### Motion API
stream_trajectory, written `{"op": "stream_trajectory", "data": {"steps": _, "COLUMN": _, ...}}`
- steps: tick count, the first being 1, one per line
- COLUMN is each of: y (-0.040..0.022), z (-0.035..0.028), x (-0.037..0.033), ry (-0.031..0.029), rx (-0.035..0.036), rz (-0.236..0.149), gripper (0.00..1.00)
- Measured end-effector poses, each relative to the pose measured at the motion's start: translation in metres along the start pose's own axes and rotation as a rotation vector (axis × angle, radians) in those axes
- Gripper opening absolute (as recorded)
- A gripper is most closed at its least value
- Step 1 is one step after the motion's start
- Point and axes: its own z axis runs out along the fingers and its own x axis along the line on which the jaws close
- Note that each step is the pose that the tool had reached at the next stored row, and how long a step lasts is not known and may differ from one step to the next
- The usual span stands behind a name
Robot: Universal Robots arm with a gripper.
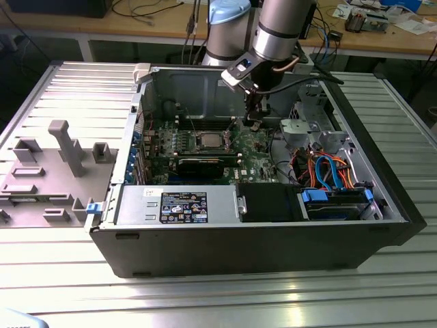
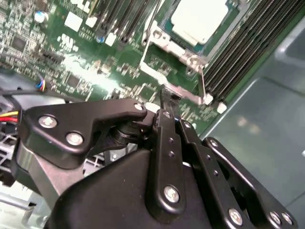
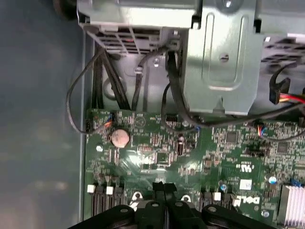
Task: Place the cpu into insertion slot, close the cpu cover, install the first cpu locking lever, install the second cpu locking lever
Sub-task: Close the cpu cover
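The cpu (image 2: 199, 18), with its pale metal top, lies in the insertion slot (image 1: 197, 144) on the green motherboard (image 3: 157, 143). The silvery cpu cover (image 2: 163, 48) stands open at its side toward my gripper. A thin metal locking lever (image 2: 202, 80) runs along one side of the cover and ends in a pale tip. My gripper (image 2: 167, 98) hangs just off the cover's near edge, its black fingers pressed together and holding nothing. In the exterior view the gripper (image 1: 254, 121) is inside the case, to the right of the cpu (image 1: 209, 141). The first wrist view shows the gripper (image 3: 160, 185) over the board.
The open computer case (image 1: 205, 239) lies on a ribbed metal table (image 1: 68, 89). A grey drive cage (image 3: 224, 57) and black cables (image 3: 171, 90) stand close to the arm. Long black memory slots (image 2: 248, 43) flank the socket. A grey fixture (image 1: 65, 147) sits at the exterior view's left.
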Motion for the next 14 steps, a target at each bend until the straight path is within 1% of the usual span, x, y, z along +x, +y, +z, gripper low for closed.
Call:
{"op": "stream_trajectory", "data": {"steps": 1, "y": -0.0069, "z": 0.0006, "x": 0.0004, "ry": -0.0001, "rx": -0.0011, "rz": 0.000, "gripper": 0.11}}
{"op": "stream_trajectory", "data": {"steps": 3, "y": -0.0155, "z": 0.0014, "x": 0.0010, "ry": 0.0000, "rx": -0.0022, "rz": 0.000, "gripper": 0.11}}
{"op": "stream_trajectory", "data": {"steps": 4, "y": -0.0178, "z": 0.0016, "x": 0.0012, "ry": -0.0001, "rx": -0.0022, "rz": 0.000, "gripper": 0.11}}
{"op": "stream_trajectory", "data": {"steps": 8, "y": -0.0228, "z": 0.0021, "x": 0.0015, "ry": 0.0000, "rx": -0.0022, "rz": 0.000, "gripper": 0.11}}
{"op": "stream_trajectory", "data": {"steps": 10, "y": -0.0269, "z": 0.0025, "x": 0.0018, "ry": 0.0002, "rx": -0.0023, "rz": 0.000, "gripper": 0.11}}
{"op": "stream_trajectory", "data": {"steps": 12, "y": -0.0297, "z": 0.0027, "x": 0.0020, "ry": 0.0002, "rx": -0.0023, "rz": 0.000, "gripper": 0.11}}
{"op": "stream_trajectory", "data": {"steps": 14, "y": -0.0344, "z": 0.0033, "x": 0.0022, "ry": 0.0006, "rx": -0.0024, "rz": 0.000, "gripper": 0.11}}
